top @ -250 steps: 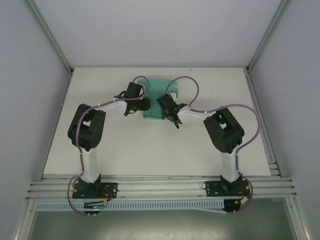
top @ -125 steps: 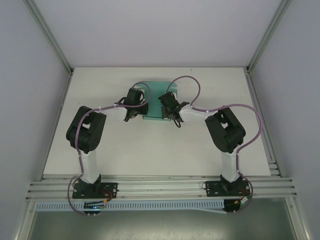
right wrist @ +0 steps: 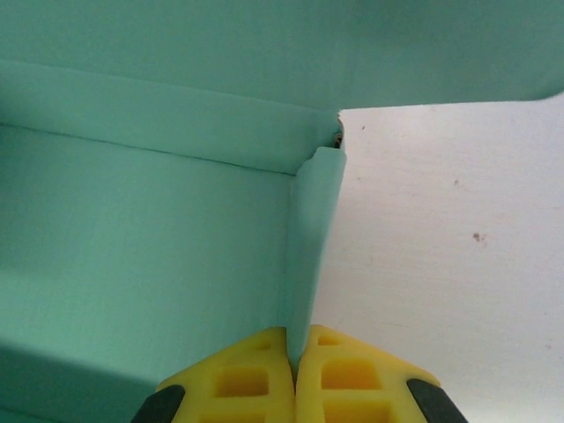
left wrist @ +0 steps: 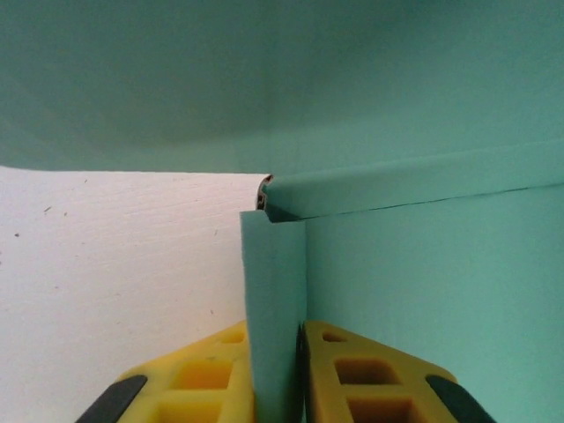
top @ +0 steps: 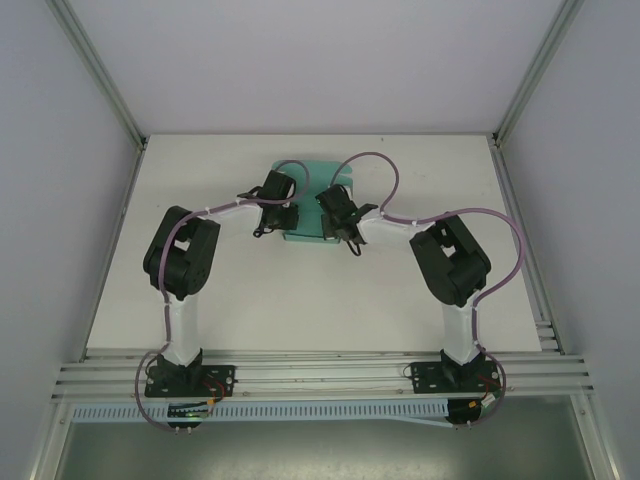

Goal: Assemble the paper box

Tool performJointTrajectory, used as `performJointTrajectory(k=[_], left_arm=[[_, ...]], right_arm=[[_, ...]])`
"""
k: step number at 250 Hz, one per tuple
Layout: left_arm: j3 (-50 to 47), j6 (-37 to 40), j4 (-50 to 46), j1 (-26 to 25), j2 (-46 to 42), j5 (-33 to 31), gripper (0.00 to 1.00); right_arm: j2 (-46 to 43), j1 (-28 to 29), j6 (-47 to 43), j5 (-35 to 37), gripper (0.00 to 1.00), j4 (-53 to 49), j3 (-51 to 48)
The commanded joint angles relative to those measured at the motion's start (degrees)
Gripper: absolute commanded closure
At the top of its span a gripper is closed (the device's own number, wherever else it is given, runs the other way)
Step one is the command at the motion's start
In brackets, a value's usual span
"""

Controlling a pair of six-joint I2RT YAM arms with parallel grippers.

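1. Teal card: the paper box (top: pixel 309 203) sits toward the far side of the white surface (top: pixel 200 170), between the two arms.
2. The left end effector (left wrist: pixel 279 374) pinches the box's upright left side wall.
3. The right end effector (right wrist: pixel 293 374) is clamped tight on the right side wall.
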Motion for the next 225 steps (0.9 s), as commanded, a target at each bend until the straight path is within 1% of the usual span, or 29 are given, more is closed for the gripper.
performJointTrajectory(k=[1, 22, 52, 78, 95, 132, 142, 166, 178, 184, 194, 208, 225], left_arm=[[0.4, 1.1, -9.4, -0.8, 3.4, -0.9, 1.0], [3.6, 0.7, -13.4, -1.2, 5.6, -6.0, 1.0], [8.4, -0.7, -21.6, -3.3, 9.1, -20.0, 1.0], [12.1, -4.2, -30.2, -4.4, 10.8, -29.7, 1.0], [12.5, -4.1, -32.2, -5.2, 10.0, -34.4, 1.0], [12.8, -4.8, -36.5, -5.7, 8.2, -41.8, 1.0], [13.8, -7.5, -39.8, -5.6, 8.8, -44.7, 1.0], [16.6, -11.5, -47.0, -5.7, 11.3, -48.6, 1.0], [17.9, -14.6, -51.0, -5.7, 12.6, -51.6, 1.0], [18.7, -17.2, -54.7, -5.7, 13.3, -53.0, 1.0], [20.3, -20.7, -59.3, -5.8, 14.5, -53.9, 1.0], [21.2, -24.0, -62.4, -5.8, 15.3, -54.4, 1.0], [20.0, -21.7, -60.0, -5.8, 14.9, -52.3, 1.0]], right_arm=[[1.2, 0.6, -1.7, -0.3, 1.0, -0.8, 1.2], [0.9, 0.7, -1.8, -0.1, 1.0, -0.2, 0.7], [-0.7, 0.7, -1.7, 1.9, 1.0, 2.0, -1.3], [-2.3, 0.9, -2.4, 4.3, 1.0, 3.6, -2.2], [-3.2, 1.1, -3.4, 6.6, 1.0, 4.0, -2.0], [-5.4, 1.1, -3.9, 11.2, 1.0, 5.9, -3.3], [-5.8, 1.1, -3.8, 12.1, 1.0, 6.2, -3.7], [-6.4, 1.1, -3.0, 15.2, 1.0, 6.5, -4.7], [-6.7, 1.1, -3.1, 15.7, 1.0, 7.0, -5.4], [-6.8, 1.2, -3.0, 16.0, 1.0, 7.1, -5.5], [-6.9, 1.1, -2.9, 16.5, 1.0, 7.4, -5.6], [-6.9, 1.1, -3.0, 16.9, 1.0, 7.8, -5.7], [-6.6, 1.0, -2.9, 16.9, 1.0, 7.7, -5.2]])
